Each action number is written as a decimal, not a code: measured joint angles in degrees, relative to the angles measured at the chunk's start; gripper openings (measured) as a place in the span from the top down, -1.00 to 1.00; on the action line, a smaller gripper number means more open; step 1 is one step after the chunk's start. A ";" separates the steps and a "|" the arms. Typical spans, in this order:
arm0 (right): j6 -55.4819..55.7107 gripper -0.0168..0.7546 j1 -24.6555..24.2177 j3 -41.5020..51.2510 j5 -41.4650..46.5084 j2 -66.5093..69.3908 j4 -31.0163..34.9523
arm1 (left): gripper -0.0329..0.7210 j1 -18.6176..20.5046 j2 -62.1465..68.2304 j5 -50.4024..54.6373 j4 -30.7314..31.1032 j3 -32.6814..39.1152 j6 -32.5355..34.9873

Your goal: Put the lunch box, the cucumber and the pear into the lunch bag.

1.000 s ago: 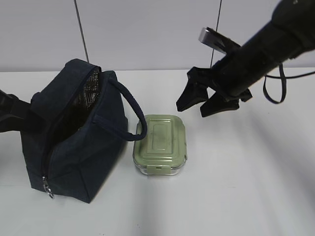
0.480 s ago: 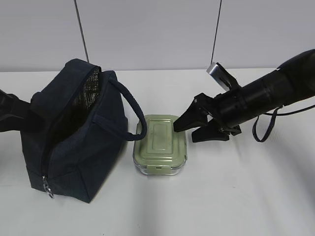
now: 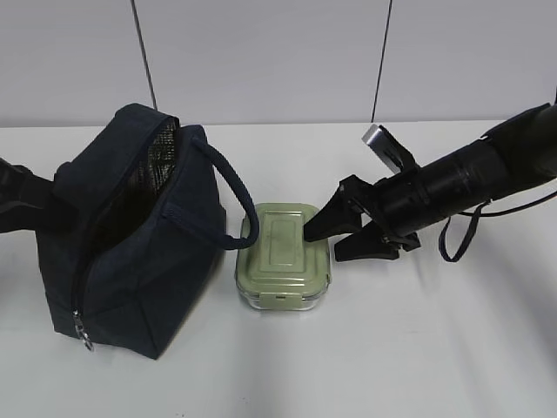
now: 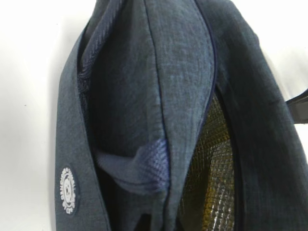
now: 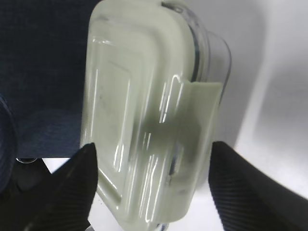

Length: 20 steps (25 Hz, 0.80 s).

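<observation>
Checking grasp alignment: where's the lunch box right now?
Exterior view: the lunch box sits mid-table, just right of the lunch bag, with the open right gripper at its right end.

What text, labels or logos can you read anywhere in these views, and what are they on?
Round white embroidered badge on the side of the lunch bag, at in the left wrist view: it may carry lettering around its rim, but it is too small and blurred to read.
Lunch box: no print or label visible on its green lid in either view.
Nothing else readable in any view.

A lab-like test bench — bare white table point(image 3: 435, 348), plain panelled wall point(image 3: 261, 61).
</observation>
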 joint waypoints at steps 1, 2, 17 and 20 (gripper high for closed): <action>0.00 -0.47 0.00 0.00 0.00 0.09 0.21 | 0.91 0.00 0.00 0.00 0.00 0.00 0.00; -0.10 -0.47 0.00 0.00 0.00 0.09 0.31 | 0.91 0.00 0.00 -0.06 0.00 0.00 0.00; -3.64 -0.47 -0.05 0.00 0.80 3.64 4.92 | 0.91 0.00 0.00 0.05 0.00 0.00 0.00; -4.60 -0.47 -0.05 0.00 2.17 4.84 6.71 | 0.91 0.00 0.00 0.05 0.00 0.00 0.00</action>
